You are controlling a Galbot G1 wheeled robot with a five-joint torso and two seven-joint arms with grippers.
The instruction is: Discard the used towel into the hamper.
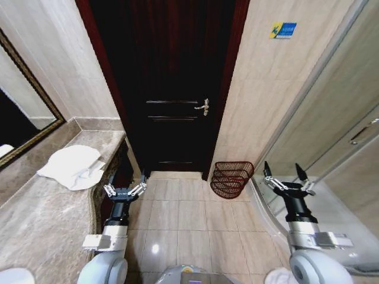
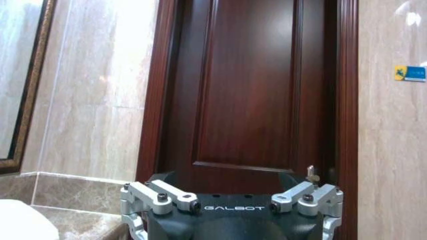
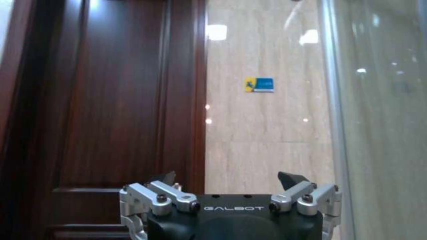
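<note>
We see the towel (image 1: 72, 167) bunched on the counter (image 1: 41, 225), just left of and beyond our left gripper (image 1: 125, 190) — the nearer one, jaws apart and empty. The hamper (image 1: 232, 178) stands by the door (image 1: 172, 83), nearer our right gripper (image 1: 288, 181), also open.

Bright overhead light glares off the floor tiles (image 1: 155, 248) and glass, while the door (image 1: 172, 89) stays dim, edges bowed.
</note>
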